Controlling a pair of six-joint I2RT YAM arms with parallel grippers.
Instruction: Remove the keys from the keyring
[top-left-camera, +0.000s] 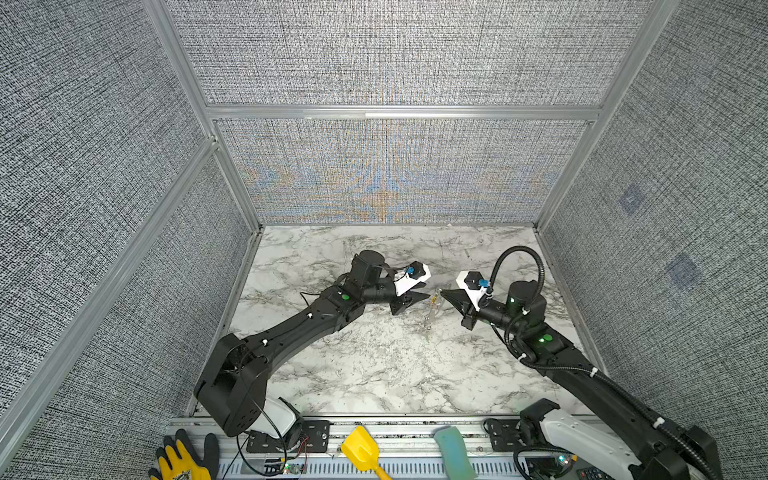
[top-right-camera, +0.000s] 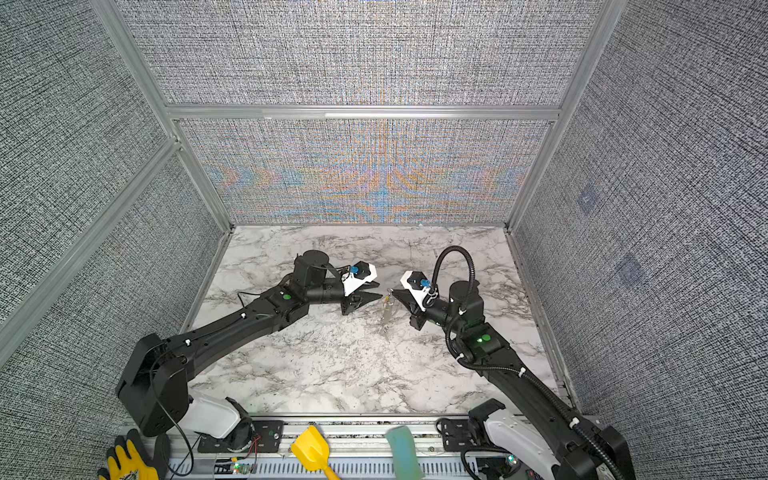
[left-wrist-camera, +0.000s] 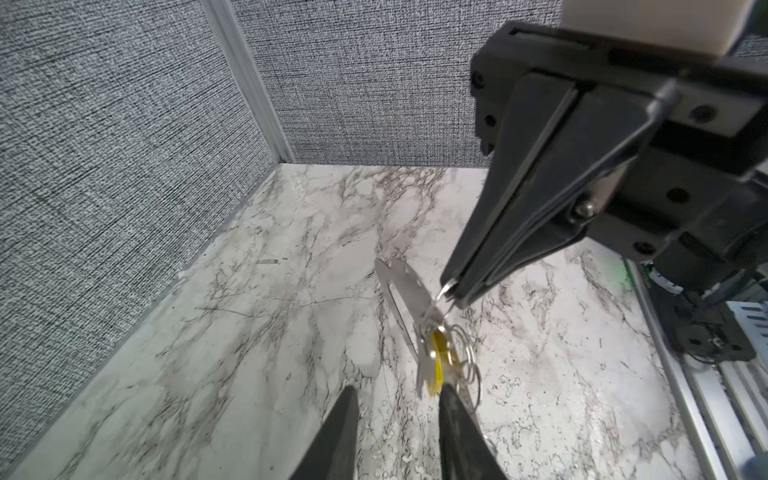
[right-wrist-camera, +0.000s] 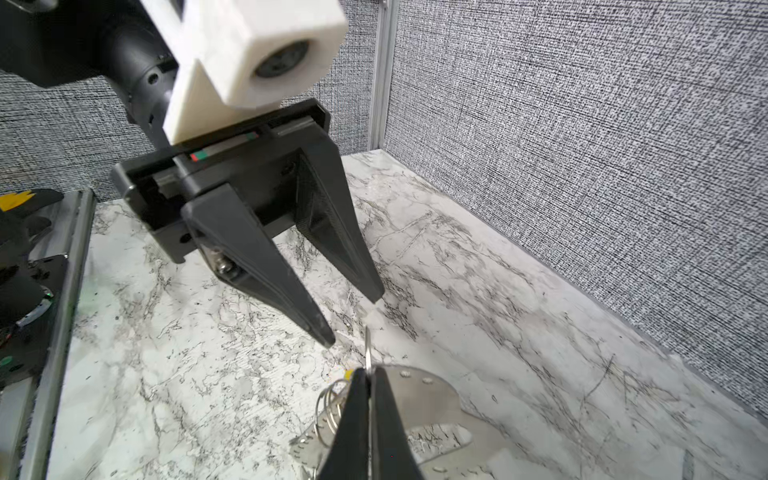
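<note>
While grey woven panels (top-left-camera: 395, 54) in aluminium framing are closing in the workspace on three sides, a white marble-patterned table (top-left-camera: 374, 365) is filling the floor of both top views. Two black arms are reaching in from the near corners and meeting nose to nose over the middle of the table.

Along the near edge, an aluminium rail (top-left-camera: 415, 430) is carrying the arm bases. A yellow and black glove (top-left-camera: 183, 459), a yellow scoop (top-left-camera: 361, 451) and a teal block (top-left-camera: 453, 453) are lying on it, well apart from the work.

The right gripper (left-wrist-camera: 451, 289) is pinching fully closed on a small wire ring (right-wrist-camera: 368, 345). The keyring (left-wrist-camera: 405, 286), a flat grey plate with a row of small holes, is hanging from that ring on edge between the two grippers. Whether its lower end is touching the table cannot be told.

The left gripper (right-wrist-camera: 352, 320) is standing partly open and gripping nothing, with its tips just beside the pinched ring.

Loose wire rings (left-wrist-camera: 467, 357) are bunching beside the plate. The yellow-tagged key (left-wrist-camera: 438, 357) is dangling among them. In the left wrist view one of the left fingers (left-wrist-camera: 457, 424) is covering its lower part. In the right wrist view the closed right fingers are blocking the middle of the plate, so the second key cannot be made out.
</note>
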